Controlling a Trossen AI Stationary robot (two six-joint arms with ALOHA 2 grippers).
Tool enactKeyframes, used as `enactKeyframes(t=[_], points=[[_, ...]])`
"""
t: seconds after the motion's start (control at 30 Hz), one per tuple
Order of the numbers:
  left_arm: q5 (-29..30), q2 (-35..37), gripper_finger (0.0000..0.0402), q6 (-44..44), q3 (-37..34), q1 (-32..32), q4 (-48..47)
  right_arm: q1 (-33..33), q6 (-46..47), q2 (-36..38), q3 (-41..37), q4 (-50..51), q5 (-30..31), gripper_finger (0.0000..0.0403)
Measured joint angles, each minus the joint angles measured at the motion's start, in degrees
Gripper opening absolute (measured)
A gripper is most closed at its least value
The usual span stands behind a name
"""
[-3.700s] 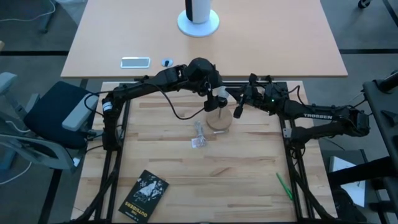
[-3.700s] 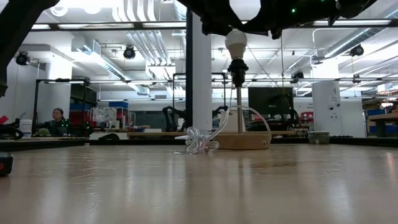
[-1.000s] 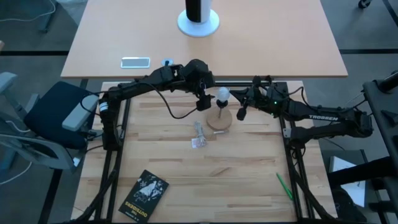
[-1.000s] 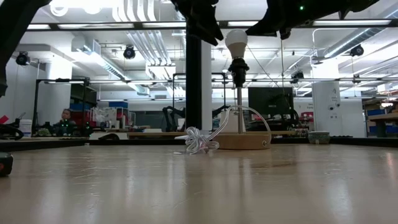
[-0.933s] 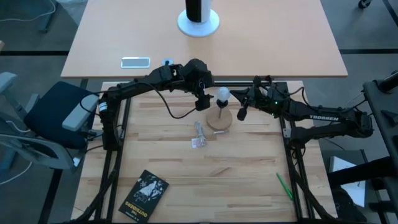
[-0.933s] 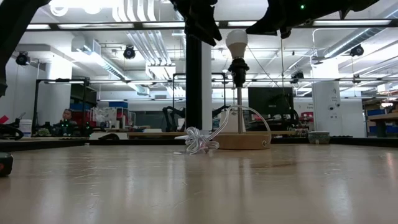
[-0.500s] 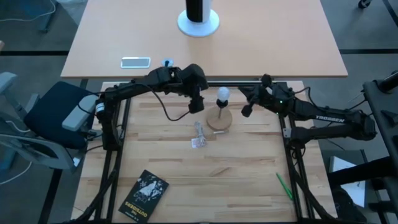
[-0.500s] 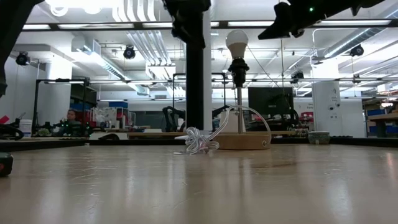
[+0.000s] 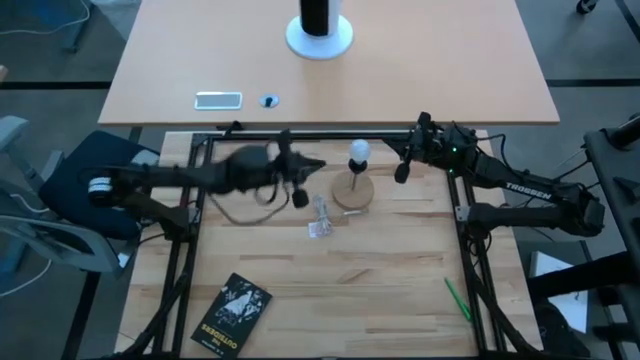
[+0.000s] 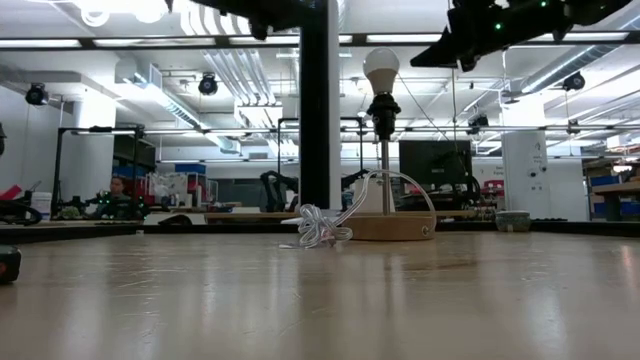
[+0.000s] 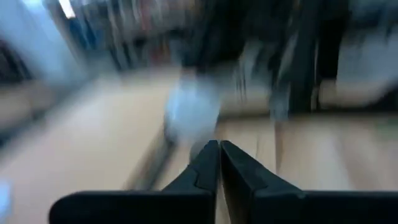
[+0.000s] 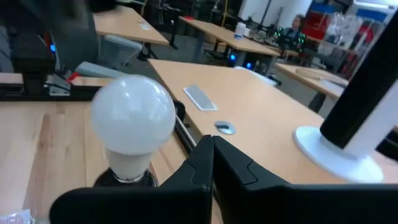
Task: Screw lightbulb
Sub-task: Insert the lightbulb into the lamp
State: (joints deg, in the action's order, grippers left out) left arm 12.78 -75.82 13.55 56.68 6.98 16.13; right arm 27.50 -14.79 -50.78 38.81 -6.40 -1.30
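Note:
The white lightbulb (image 9: 358, 151) (image 10: 381, 68) (image 12: 132, 121) stands upright in the black socket (image 10: 383, 105) on top of a thin stem, which rises from a round wooden base (image 9: 352, 192). My left gripper (image 9: 298, 197) (image 11: 219, 150) hangs blurred to the left of the lamp, clear of it, fingers shut on nothing. My right gripper (image 9: 401, 171) (image 12: 211, 146) hovers to the right of the bulb, level, shut and apart from it. A coiled clear cord (image 9: 320, 222) (image 10: 318, 228) lies on the table beside the base.
A black book (image 9: 232, 313) lies near the front left, a green pen (image 9: 457, 298) near the front right. On the far table stand a white cylinder on a round base (image 9: 319, 30), a phone (image 9: 218, 100) and a small round thing (image 9: 268, 101).
My left gripper has drawn back fast from beside the bulb toward the table's left and near edge, tipping from pointing down to level. My right gripper has backed a little toward the right and far edge. The bulb has stayed in the socket.

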Motion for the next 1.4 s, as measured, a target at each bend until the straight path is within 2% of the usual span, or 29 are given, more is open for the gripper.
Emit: enactKeyframes(t=[0.07,0.13,0.2,0.27,0.4,0.6,0.7,0.87,1.23,1.4], points=[[3.42,0.41,0.0002,2.61,-7.72,-1.37,16.58,-0.18,1.12,0.18,-0.36,-1.21,-0.31,0.0],[4.54,-1.25,0.0001,5.0,-12.57,-1.48,28.93,-0.72,1.68,0.39,-0.42,-1.72,-1.65,0.0],[4.43,-3.27,0.0,5.42,-14.9,-1.31,36.68,-1.19,1.94,0.05,-0.42,-2.0,-2.2,0.0],[3.45,-6.11,0.0,5.31,-14.14,-0.82,39.37,-1.74,2.28,-0.83,-0.42,-2.45,-2.21,0.0],[2.82,-12.73,0.0,5.53,-7.43,-0.5,34.51,-2.25,2.28,-2.51,-0.56,-3.18,-3.21,0.0],[7.04,-17.39,0.0,5.61,3.16,-0.01,17.64,-2.5,2.28,-3.94,-0.79,-4.78,-3.54,0.0],[8.14,-19.26,0.0,5.65,6.11,-0.01,16.37,-2.64,2.03,-4.12,-0.79,-4.71,-3.67,0.0],[9.2,-20.47,0.0,5.84,8.44,0.04,13.33,-3.48,1.81,-3.96,-0.81,-4.56,-3.53,0.0],[10.04,-20.04,0.0,3.58,8.97,0.81,10.12,-7.06,2.19,-3.58,-0.81,-3.56,-3.72,0.0],[12.42,-19.31,0.0,3.47,8.89,0.58,6.02,-7.79,2.26,-1.68,-0.83,-0.93,1.71,0.0]])
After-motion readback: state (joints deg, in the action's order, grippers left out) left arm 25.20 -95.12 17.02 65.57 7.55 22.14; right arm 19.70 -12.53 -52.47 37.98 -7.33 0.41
